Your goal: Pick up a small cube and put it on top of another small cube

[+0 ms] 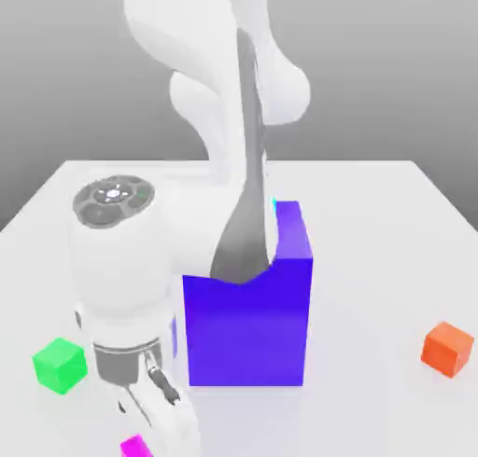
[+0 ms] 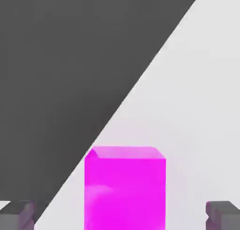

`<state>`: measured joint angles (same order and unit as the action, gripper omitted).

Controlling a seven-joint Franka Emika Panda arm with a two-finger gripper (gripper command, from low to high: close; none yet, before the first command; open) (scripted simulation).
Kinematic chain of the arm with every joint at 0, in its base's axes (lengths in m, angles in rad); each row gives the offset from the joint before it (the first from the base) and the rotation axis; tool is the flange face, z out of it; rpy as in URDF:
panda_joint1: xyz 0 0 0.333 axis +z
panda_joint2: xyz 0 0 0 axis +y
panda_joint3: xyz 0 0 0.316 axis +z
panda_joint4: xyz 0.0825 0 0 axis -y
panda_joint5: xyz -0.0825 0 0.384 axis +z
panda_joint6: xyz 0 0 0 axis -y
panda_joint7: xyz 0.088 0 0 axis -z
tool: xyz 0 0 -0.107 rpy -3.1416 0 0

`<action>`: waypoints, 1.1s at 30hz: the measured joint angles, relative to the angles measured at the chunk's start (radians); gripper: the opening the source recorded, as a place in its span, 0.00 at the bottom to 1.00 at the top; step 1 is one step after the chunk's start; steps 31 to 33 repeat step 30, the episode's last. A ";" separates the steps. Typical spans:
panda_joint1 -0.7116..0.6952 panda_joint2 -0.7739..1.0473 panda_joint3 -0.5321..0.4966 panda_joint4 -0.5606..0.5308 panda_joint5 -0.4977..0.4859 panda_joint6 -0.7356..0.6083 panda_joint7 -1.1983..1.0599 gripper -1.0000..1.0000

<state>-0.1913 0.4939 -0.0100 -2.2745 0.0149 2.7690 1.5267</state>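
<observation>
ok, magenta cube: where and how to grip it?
Magenta cube: I'd come from above and pinch two opposite upright side faces. It sits flat, sides parallel, and the open end effector already has a fingertip out past each side.

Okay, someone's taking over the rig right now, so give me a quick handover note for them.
Hand: open, nothing gripped; small magenta cube lined up between its fingers, a gap on each side.
Other cubes: small green one at the exterior view's left, small orange one at its right. Large blue block in the middle.
Done: no cube is stacked on another of these.
Left: grip, lift, place on another small cube; which one isn't clear.
</observation>
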 joint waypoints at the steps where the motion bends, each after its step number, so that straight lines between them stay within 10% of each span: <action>1: 0.000 0.019 0.000 0.004 0.001 0.015 0.000 0.00; 12: 0.005 -0.108 -0.006 -0.024 0.000 -0.083 0.002 0.00; 20: -0.196 -0.394 -0.153 -0.259 0.008 -0.136 -0.260 0.00; 26: -0.262 -0.280 -0.141 -0.297 0.077 0.013 -0.363 0.00; 27: -0.267 -0.262 -0.135 -0.296 0.085 0.031 -0.368 1.00; 33: -0.267 -0.262 -0.135 -0.296 0.085 0.031 -0.368 1.00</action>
